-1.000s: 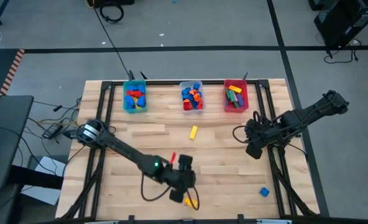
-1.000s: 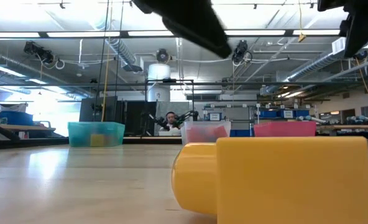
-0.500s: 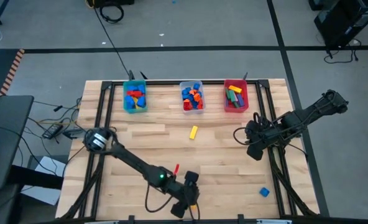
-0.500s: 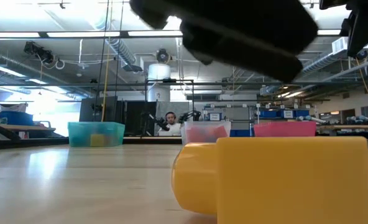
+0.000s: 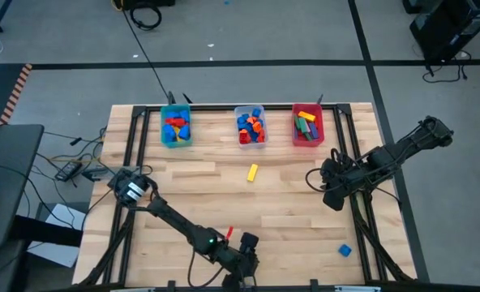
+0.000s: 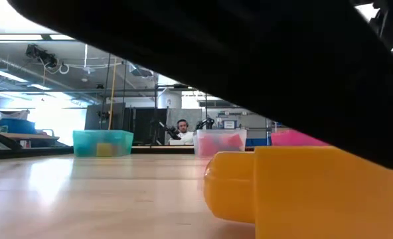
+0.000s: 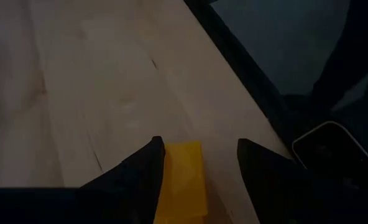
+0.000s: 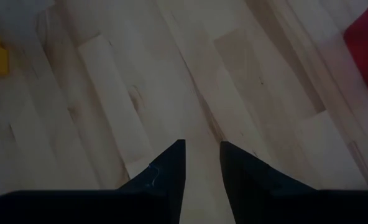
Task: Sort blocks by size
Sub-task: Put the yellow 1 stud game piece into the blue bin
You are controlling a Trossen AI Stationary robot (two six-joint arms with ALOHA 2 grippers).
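One yellow block (image 7: pixel 183 180) lies at the worktop's (image 5: pixel 289 195) six o'clock edge, between the left hand's (image 7: pixel 196 174) parted fingers, seemingly ungripped. Right hand (image 8: pixel 201 163) hovers at three o'clock, fingers slightly apart, holding nothing.

yellow block (image 7: pixel 183 180) lying between left fingers

We see the left gripper (image 5: pixel 246 261) has moved nearer the table's front edge, now straddling the yellow block (image 7: pixel 183 180), which shifted slightly right.
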